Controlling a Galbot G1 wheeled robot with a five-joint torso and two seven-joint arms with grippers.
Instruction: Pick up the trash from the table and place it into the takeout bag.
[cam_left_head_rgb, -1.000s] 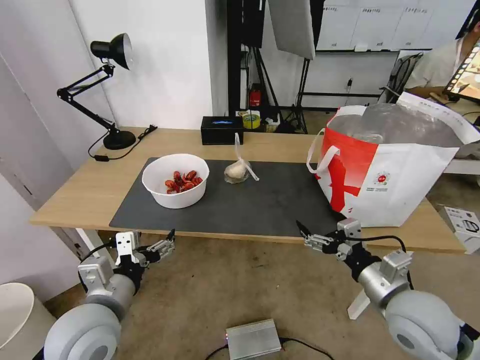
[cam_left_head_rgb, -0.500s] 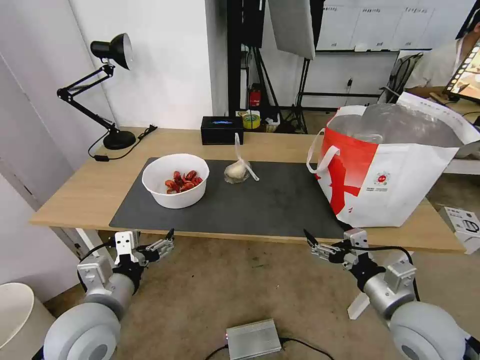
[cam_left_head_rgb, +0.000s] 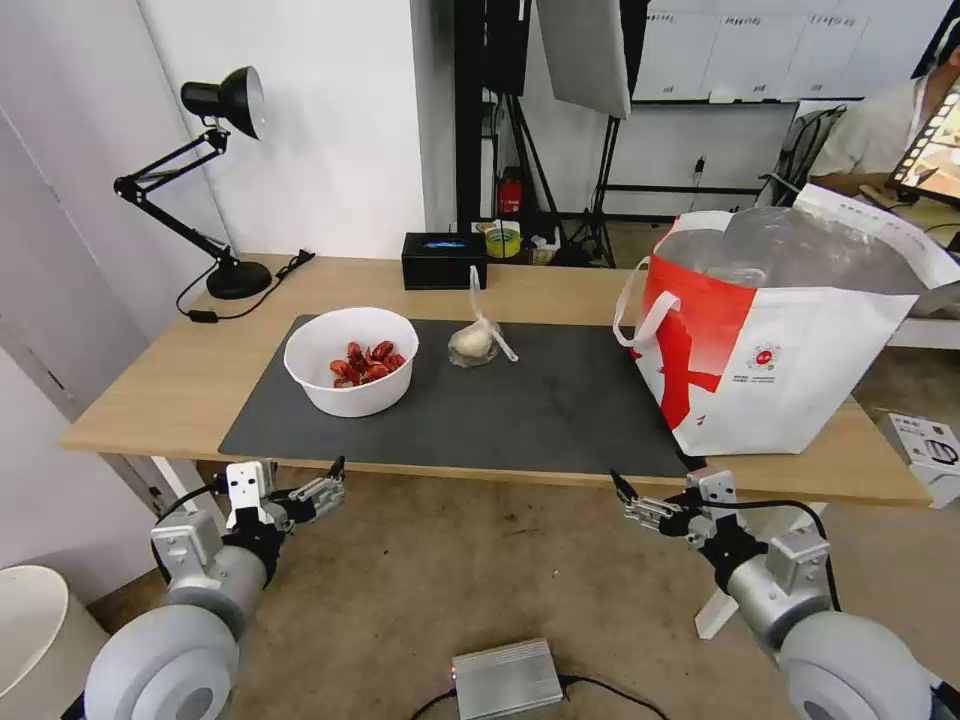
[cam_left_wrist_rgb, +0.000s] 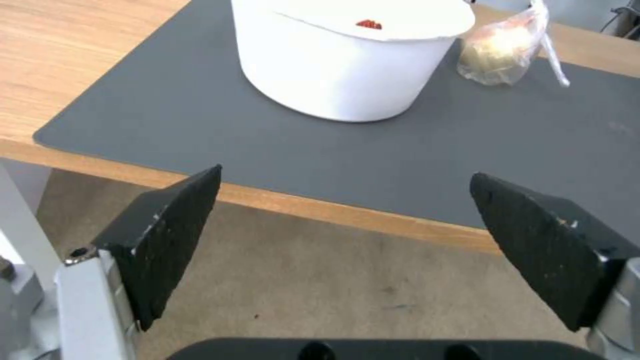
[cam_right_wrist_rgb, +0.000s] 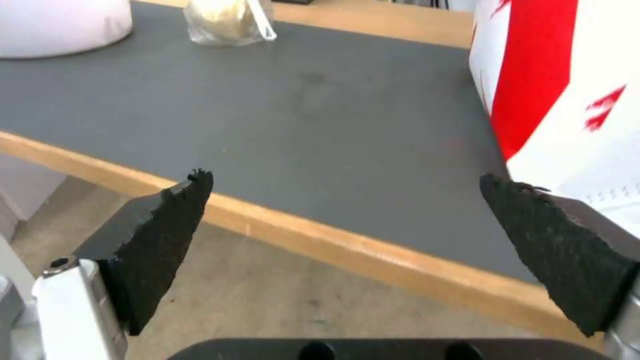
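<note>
Both hands released below table (cam_left_head_rgb: 150, 390) edge: left hand (cam_left_wrist_rgb: 343, 230), right hand (cam_right_wrist_rgb: 347, 235); head view adds takeout bag (cam_left_head_rgb: 800, 350).

**Open mat in the middle, bag walling the right**

Bare mat (cam_left_head_rgb: 560, 400) lies open between the knotted bag (cam_left_head_rgb: 474, 343) and the tall takeout bag (cam_left_head_rgb: 790, 330). The bowl (cam_left_head_rgb: 351, 360) blocks the left side; the lamp (cam_left_head_rgb: 215, 180) and black box (cam_left_head_rgb: 444, 259) crowd the table's (cam_left_head_rgb: 150, 390) far edge.

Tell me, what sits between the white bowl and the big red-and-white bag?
In the head view, the knotted clear bag lies near the bowl; bare grey mat follows up to the takeout bag.
</note>
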